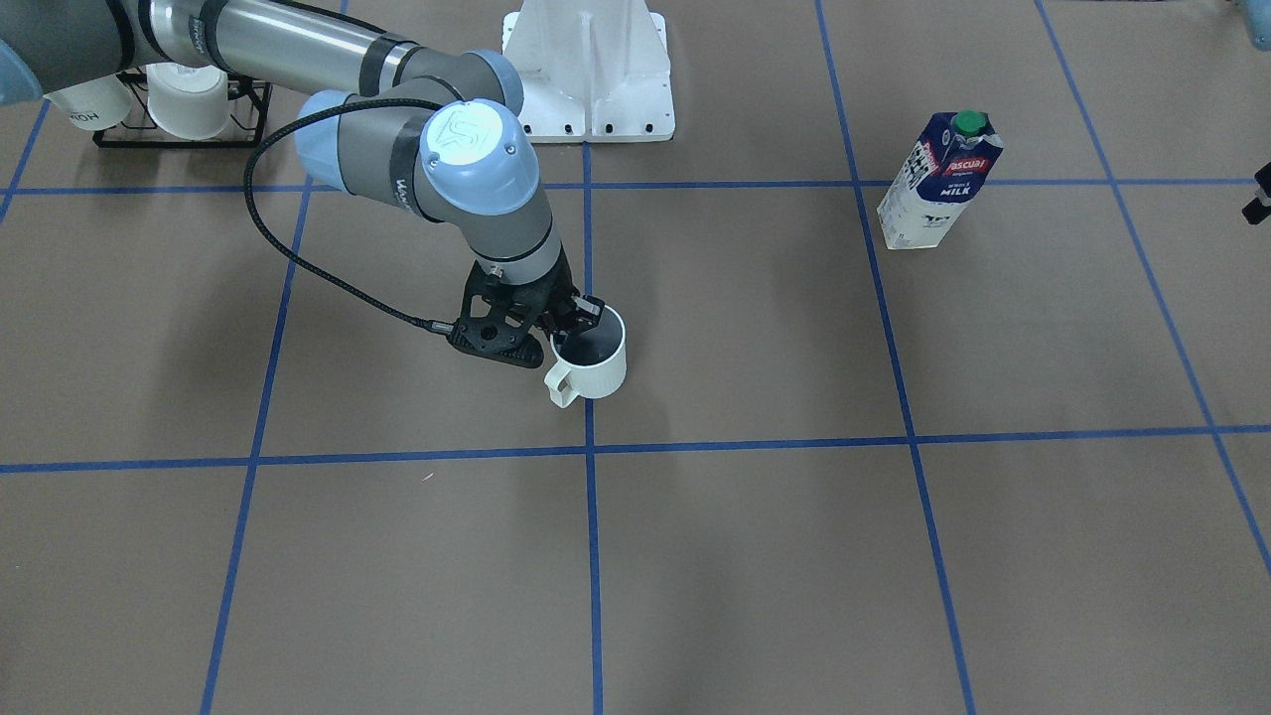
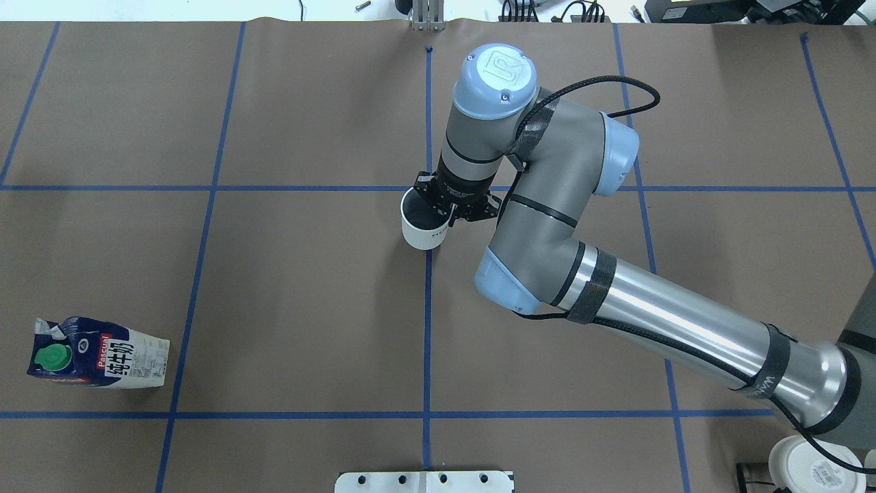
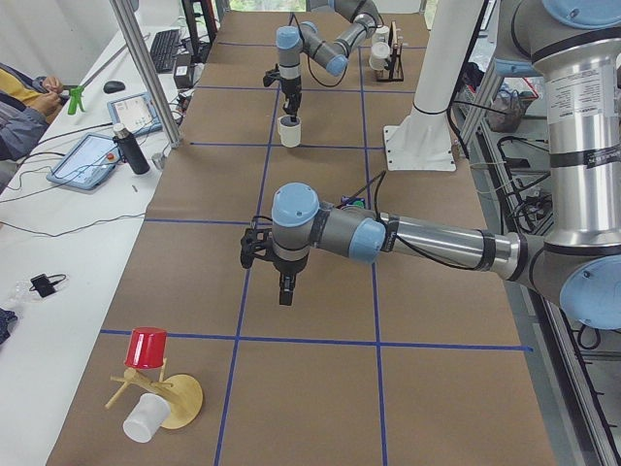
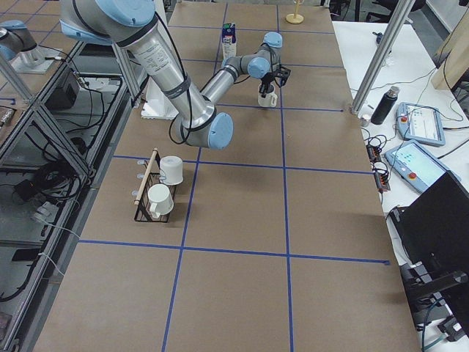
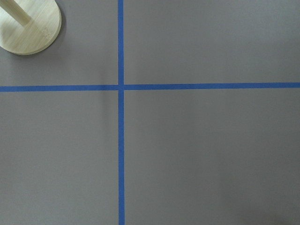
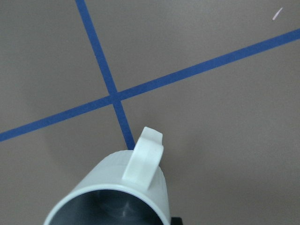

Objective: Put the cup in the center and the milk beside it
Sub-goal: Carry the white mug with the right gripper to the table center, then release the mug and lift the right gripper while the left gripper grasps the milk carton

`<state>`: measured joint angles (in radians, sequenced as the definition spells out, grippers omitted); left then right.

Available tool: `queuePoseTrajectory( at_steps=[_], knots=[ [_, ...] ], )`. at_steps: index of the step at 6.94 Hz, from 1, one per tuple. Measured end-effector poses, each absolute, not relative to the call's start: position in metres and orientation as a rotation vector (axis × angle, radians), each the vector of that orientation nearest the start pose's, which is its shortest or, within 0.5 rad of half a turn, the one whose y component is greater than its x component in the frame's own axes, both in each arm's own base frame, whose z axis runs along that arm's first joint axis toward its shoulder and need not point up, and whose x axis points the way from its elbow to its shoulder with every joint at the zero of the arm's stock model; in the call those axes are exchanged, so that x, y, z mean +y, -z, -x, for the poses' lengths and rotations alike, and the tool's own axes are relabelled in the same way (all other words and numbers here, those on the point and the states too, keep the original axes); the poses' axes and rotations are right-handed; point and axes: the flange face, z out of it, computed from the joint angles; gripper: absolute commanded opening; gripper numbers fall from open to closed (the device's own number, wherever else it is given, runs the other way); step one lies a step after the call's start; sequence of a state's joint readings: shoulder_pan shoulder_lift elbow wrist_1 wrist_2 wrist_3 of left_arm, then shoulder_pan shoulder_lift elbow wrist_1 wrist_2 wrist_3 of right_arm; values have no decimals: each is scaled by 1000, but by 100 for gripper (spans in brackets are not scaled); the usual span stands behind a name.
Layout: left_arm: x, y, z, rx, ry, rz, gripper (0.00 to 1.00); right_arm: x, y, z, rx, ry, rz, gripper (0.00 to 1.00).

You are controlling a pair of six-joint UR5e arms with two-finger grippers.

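Note:
The cup (image 1: 594,365), plain white with a dark inside, sits on the central blue tape line (image 1: 593,526) near the center. Its handle points away from the robot. My right gripper (image 1: 576,320) is shut on the cup's rim, one finger inside and one outside. It also shows in the overhead view (image 2: 443,213), and the cup fills the lower left of the right wrist view (image 6: 126,197). I cannot tell whether the cup rests on the surface. The milk (image 1: 938,184) stands upright, untouched, far to the robot's left (image 2: 102,356). My left gripper (image 3: 284,283) hangs over bare surface; I cannot tell its state.
A black rack with white mugs (image 1: 184,104) stands near the robot's right side. The white base mount (image 1: 591,70) is at the robot's edge. A wooden stand (image 3: 160,398) with a red cup is at the far left end.

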<state>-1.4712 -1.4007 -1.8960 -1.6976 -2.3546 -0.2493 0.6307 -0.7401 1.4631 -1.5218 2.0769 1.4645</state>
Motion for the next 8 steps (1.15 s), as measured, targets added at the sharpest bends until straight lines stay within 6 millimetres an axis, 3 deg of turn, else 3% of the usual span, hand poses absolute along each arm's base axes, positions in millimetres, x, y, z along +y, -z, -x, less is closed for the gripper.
queuePoseTrajectory(
  at_steps=[1,2,4,5,7,8],
  knots=[
    [-435,-561,20,813,30,-128,98,-502,-184,552,-876,-288,180,42],
    [-435,-561,20,813,32,-128,98,-501,-184,553,-876,-284,181,99],
    [-438,-551,7,822,65,-111,98,-499,-179,552,-888,-286,177,100],
    [-436,-529,-19,840,84,-90,98,-497,-173,548,-905,-284,168,100],
    [-414,-459,-89,896,129,-23,98,-492,-171,511,-950,-289,143,100],
    [-395,-420,-124,925,165,22,98,-488,-185,483,-960,-299,131,100]
  ],
)
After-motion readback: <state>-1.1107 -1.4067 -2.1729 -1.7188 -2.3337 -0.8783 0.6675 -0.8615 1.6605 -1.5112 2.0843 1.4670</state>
